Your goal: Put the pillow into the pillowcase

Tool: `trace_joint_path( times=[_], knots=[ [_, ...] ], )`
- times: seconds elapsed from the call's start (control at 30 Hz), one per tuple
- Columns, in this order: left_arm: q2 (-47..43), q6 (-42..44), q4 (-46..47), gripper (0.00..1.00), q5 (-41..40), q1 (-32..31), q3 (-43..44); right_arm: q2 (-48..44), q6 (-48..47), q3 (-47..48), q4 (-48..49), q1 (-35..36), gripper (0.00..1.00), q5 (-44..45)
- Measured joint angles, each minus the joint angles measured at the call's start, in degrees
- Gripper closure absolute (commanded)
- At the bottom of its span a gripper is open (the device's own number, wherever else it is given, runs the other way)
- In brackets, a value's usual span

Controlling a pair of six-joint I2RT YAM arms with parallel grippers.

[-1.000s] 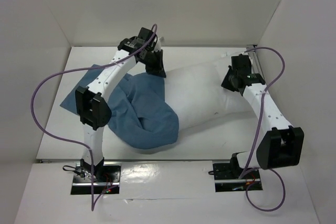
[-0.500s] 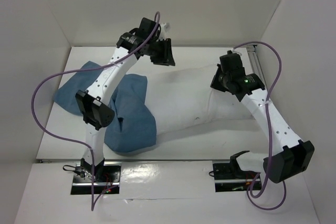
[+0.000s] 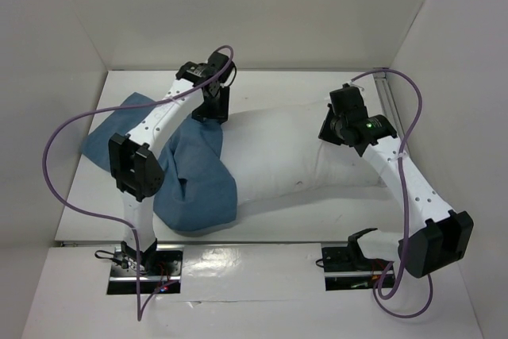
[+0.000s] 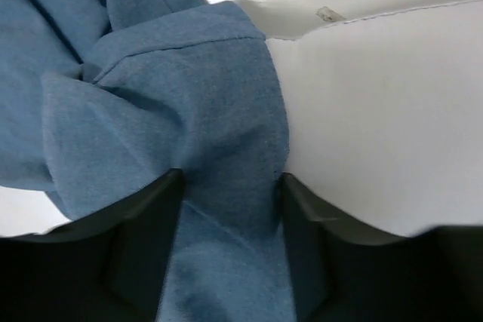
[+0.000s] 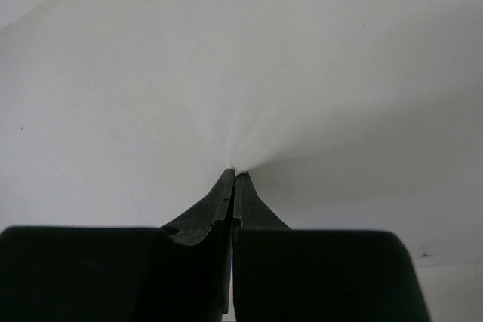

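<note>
The pillow point(image 3: 278, 148) lies across the middle of the table point(image 3: 317, 216), its long side running from 9 to 3 o'clock in the top view, plump and white with a few faint dark specks. Its 9 o'clock end is tucked under the case point(image 3: 198, 188), which is drawn only over that end; most of the pillow is bare. The rest of the blue cloth spreads limp and wrinkled toward 8 and 10 o'clock on the table, with one flat corner reaching out near the left wall. My left gripper point(image 4: 230, 179) hangs over the case's edge at the pillow's 11 o'clock corner, where blue meets white. Its fingers point(image 4: 143, 246) stand well apart, and a bunched fold of the case sits in the gap between them. I take that gripper as open, and I cannot tell whether the cloth presses on either finger. My right gripper point(image 5: 232, 175) is at the pillow's 2 o'clock end, its fingers closed tight together on a pinch of the white fabric, which puckers up into the tips. A purple cable point(image 3: 67, 140) loops out from my left arm toward 9 o'clock, over the case's far corner
</note>
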Motion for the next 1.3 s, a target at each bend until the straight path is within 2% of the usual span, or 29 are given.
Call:
trace_joint_path(
  times=[0.1, 0.13, 0.2, 0.23, 0.4, 0.53, 0.67, 0.77, 0.93, 0.97, 1.03, 1.1, 1.13, 1.2, 1.3],
  knots=[
    [-0.09, -0.15, -0.11, 0.61, -1.36, -0.02, -0.11, 0.04, 0.02, 0.00, 0.00, 0.00, 1.00, 0.13],
    [-0.15, -0.07, -0.17, 0.83, -1.57, -0.02, -0.04, 0.04, 0.02, 0.00, 0.00, 0.00, 1.00, 0.15],
    [-0.15, 0.22, -0.81, 0.98, -1.25, -0.13, 1.18, 0.04, 0.02, 0.00, -0.02, 0.00, 1.00, 0.20],
    [-0.15, 0.26, -0.96, 1.00, -0.96, -0.13, 2.12, 0.07, 0.02, 0.00, -0.02, 0.00, 1.00, 0.20],
    [-0.20, 2.73, 0.55, 1.00, 6.19, -2.12, 12.02, 0.15, 0.48, 0.00, 0.00, 0.33, 1.00, 0.28],
    [0.20, 2.47, 5.01, 1.00, 20.04, -5.25, 16.17, 0.46, 1.90, 0.00, -0.13, 2.32, 1.00, 2.10],
    [6.10, 1.44, 8.00, 1.00, 29.55, -8.85, 20.61, 0.63, 4.22, 0.00, -0.50, 5.18, 1.00, 4.24],
    [11.04, 1.29, 9.22, 1.00, 32.37, -10.12, 20.92, 0.66, 6.12, 0.00, -0.52, 6.91, 1.00, 5.95],
    [14.36, 0.94, 10.49, 1.00, 35.01, -6.40, 20.94, -0.02, 9.20, 0.33, 0.13, 7.85, 1.00, 7.82],
    [14.34, 0.96, 11.08, 0.86, 35.08, -5.33, 21.09, -0.44, 9.73, 0.37, 0.55, 7.91, 1.00, 8.13],
    [14.34, 1.18, 12.24, 0.67, 35.10, -3.89, 21.86, -1.38, 10.67, 0.35, 1.27, 8.09, 1.00, 8.83],
    [14.29, 1.29, 12.59, 0.43, 34.91, -3.45, 22.51, -1.77, 11.23, 0.35, 1.81, 8.26, 1.00, 9.33],
    [14.25, 1.68, 12.57, 0.24, 34.67, -3.54, 22.84, -1.77, 11.39, 0.22, 2.34, 8.26, 1.00, 9.49],
    [13.57, 2.49, 12.48, 0.13, 33.35, -4.15, 23.23, -1.38, 11.58, -0.50, 3.98, 8.13, 1.00, 9.73],
    [9.66, 3.34, 11.52, 0.10, 28.61, -5.09, 21.59, 0.66, 11.34, -1.14, 6.43, 7.08, 1.00, 9.18]
  ],
)
